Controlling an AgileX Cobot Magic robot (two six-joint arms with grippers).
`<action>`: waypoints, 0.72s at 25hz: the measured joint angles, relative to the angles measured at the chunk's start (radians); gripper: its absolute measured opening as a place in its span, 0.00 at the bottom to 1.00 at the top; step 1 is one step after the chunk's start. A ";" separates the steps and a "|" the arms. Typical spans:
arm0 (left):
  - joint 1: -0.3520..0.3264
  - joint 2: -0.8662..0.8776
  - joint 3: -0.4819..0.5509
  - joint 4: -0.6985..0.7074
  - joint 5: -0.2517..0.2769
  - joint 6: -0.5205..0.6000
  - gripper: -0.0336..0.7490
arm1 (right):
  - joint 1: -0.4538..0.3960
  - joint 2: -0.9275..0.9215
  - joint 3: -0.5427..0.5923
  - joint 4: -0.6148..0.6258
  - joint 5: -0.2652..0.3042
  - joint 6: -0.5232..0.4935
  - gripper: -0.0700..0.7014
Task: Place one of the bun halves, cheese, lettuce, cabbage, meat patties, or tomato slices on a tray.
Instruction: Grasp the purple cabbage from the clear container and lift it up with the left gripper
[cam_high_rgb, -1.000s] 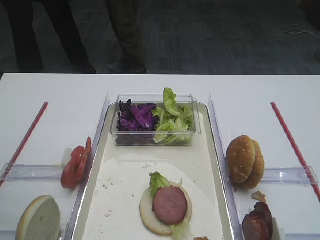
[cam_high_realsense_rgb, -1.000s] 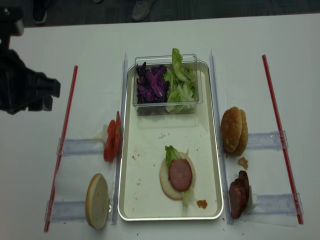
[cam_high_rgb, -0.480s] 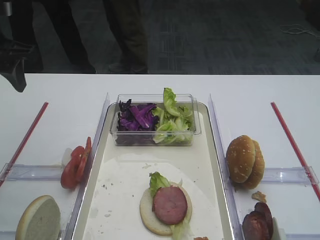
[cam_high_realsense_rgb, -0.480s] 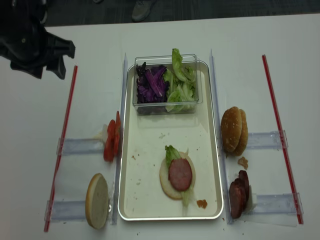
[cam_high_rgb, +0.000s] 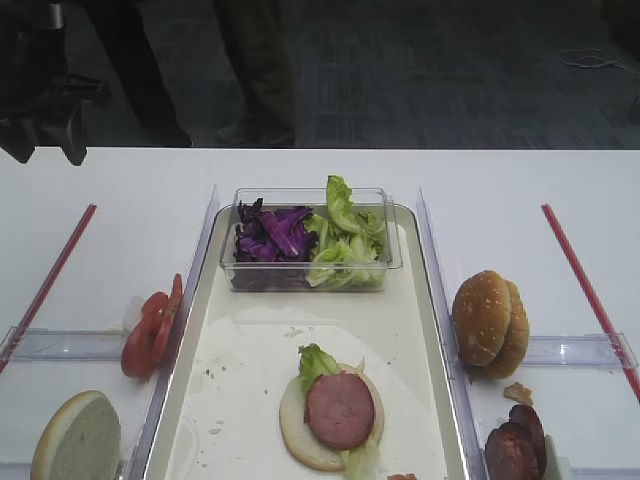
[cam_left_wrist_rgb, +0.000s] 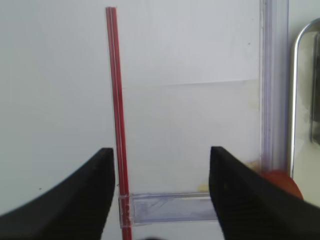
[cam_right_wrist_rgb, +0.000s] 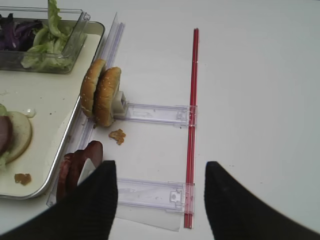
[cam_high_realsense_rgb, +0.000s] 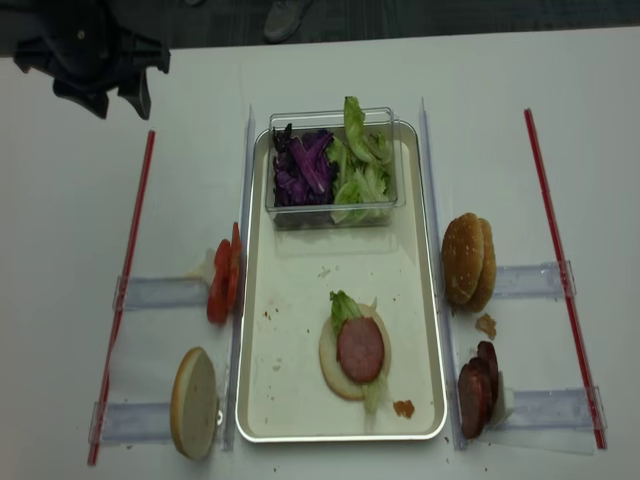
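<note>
The cream tray (cam_high_rgb: 250, 400) (cam_high_realsense_rgb: 300, 290) carries a pale bun half topped with lettuce and a meat patty (cam_high_rgb: 340, 410) (cam_high_realsense_rgb: 361, 349). Its clear tub holds purple cabbage (cam_high_rgb: 272, 232) and lettuce (cam_high_rgb: 345, 240). Tomato slices (cam_high_rgb: 150, 325) (cam_left_wrist_rgb: 282, 181) and a cut bun half (cam_high_rgb: 78, 438) stand left of the tray. On the right are sesame bun halves (cam_high_rgb: 490, 322) (cam_right_wrist_rgb: 101, 97) and meat patties (cam_high_rgb: 515, 445) (cam_right_wrist_rgb: 77, 167). My left gripper (cam_high_rgb: 47, 150) (cam_high_realsense_rgb: 120, 105) (cam_left_wrist_rgb: 161, 152) hovers open over the far left table, empty. My right gripper (cam_right_wrist_rgb: 160, 165) is open beside the patties. Cheese is out of view.
Red strips (cam_high_rgb: 50, 280) (cam_high_rgb: 585, 290) run along both sides of the table. Clear plastic rails (cam_high_rgb: 60, 343) (cam_right_wrist_rgb: 155, 114) hold the food upright beside the tray. A crumb (cam_right_wrist_rgb: 118, 135) lies near the sesame buns. People's legs stand beyond the table's far edge.
My left gripper has come in from the left edge and travelled toward the table's far left corner, staying open. Food and tray have not moved.
</note>
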 joint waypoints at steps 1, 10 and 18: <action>0.000 0.013 -0.012 -0.007 0.000 -0.002 0.55 | 0.000 0.000 0.000 0.000 0.000 0.000 0.66; 0.000 0.103 -0.084 -0.020 0.007 -0.055 0.54 | 0.000 0.000 0.000 0.000 0.000 0.000 0.66; 0.000 0.132 -0.106 -0.037 0.007 -0.112 0.54 | 0.000 0.000 0.000 0.000 0.000 0.000 0.66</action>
